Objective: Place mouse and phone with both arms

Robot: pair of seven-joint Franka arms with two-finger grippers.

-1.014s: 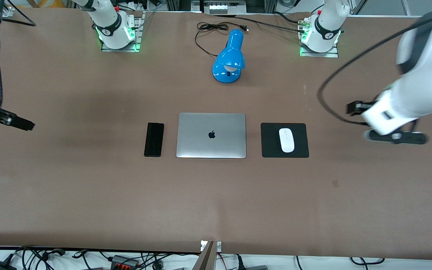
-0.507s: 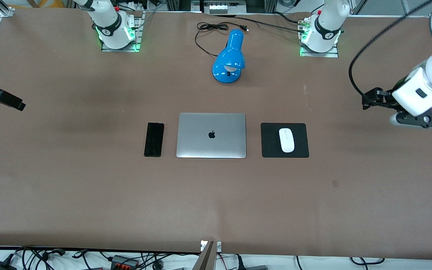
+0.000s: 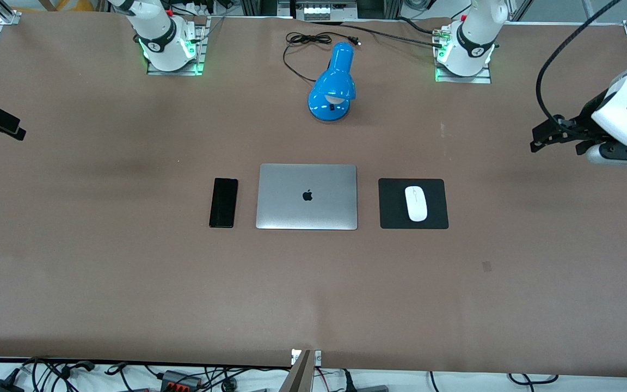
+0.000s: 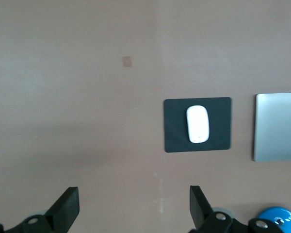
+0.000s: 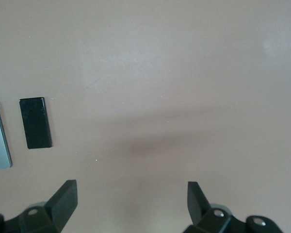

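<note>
I see mouse [image 3: 416, 203] on its black pad [image 3: 436, 188], phone [image 3: 223, 202] lying beside the laptop [image 3: 306, 196]
Left gripper [image 4: 132, 204] hangs over the table [image 3: 128, 283] at its own end, right gripper [image 5: 131, 196] likewise; both jaws wide apart, holding nothing

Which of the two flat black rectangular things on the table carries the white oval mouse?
The wider matte black square pad, toward the left arm's end beside the closed silver laptop, carries the mouse. The slim glossy black phone is bare.
</note>
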